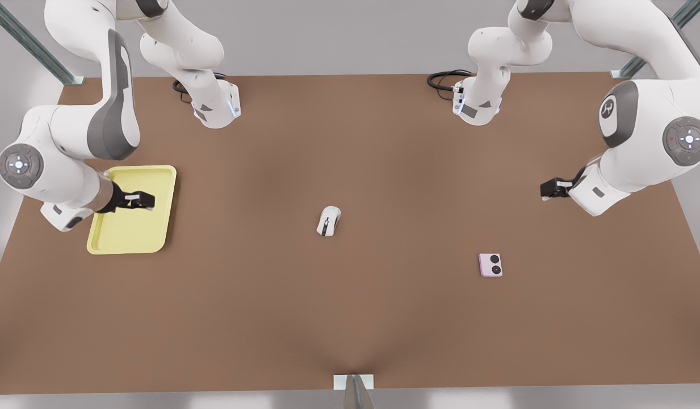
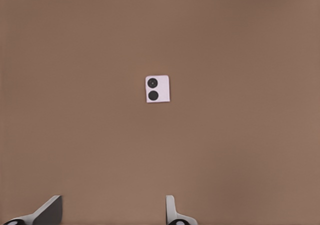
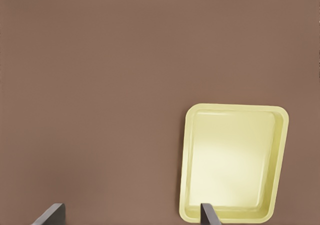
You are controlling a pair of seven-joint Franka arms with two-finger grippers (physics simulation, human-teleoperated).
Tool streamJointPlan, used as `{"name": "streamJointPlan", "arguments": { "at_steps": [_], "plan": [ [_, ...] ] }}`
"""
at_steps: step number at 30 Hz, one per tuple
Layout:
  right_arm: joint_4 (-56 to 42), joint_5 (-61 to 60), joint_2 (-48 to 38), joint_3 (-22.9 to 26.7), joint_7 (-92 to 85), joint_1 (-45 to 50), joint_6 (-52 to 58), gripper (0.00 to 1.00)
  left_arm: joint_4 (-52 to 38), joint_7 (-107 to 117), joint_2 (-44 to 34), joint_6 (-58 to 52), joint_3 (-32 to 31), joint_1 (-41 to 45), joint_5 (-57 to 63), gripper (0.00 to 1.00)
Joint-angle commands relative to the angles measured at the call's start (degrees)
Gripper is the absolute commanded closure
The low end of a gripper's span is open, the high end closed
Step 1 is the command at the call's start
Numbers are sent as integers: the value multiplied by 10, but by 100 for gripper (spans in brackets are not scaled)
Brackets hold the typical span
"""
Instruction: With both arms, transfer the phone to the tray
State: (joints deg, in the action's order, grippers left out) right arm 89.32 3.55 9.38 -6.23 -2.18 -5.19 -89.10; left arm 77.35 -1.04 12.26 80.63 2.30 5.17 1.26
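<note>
The pale pink phone (image 1: pixel 490 265) lies flat on the brown table toward the front view's right, its two black lenses facing up. In the left wrist view the phone (image 2: pixel 158 89) sits well ahead of my open left gripper (image 2: pixel 110 212). That left gripper (image 1: pixel 554 188) hangs above the table, up and to the right of the phone in the front view. The pale yellow tray (image 1: pixel 128 233) rests at the front view's left with nothing in it. My right gripper (image 1: pixel 139 200) hovers over it, open. The right wrist view shows the tray (image 3: pixel 232 160) past the right gripper (image 3: pixel 131 215).
A white computer mouse (image 1: pixel 328 220) with a black stripe lies near the table's middle, between tray and phone. Both arm bases (image 1: pixel 216 108) and black cables (image 1: pixel 443 79) stand at the far edge. A metal post (image 1: pixel 354 392) rises at the near edge.
</note>
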Motion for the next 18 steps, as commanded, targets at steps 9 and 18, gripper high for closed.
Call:
{"name": "streamJointPlan", "arguments": {
  "at_steps": [9, 18],
  "plan": [
    [0, 0, -1, 0, -15, -1, -41, 0, 115, 4, 254, 385, -2, 0, -27, 0],
    [0, 0, 0, 0, -15, 0, -42, 0, 166, 10, 281, 512, -2, 1, -28, 0]
  ]
}}
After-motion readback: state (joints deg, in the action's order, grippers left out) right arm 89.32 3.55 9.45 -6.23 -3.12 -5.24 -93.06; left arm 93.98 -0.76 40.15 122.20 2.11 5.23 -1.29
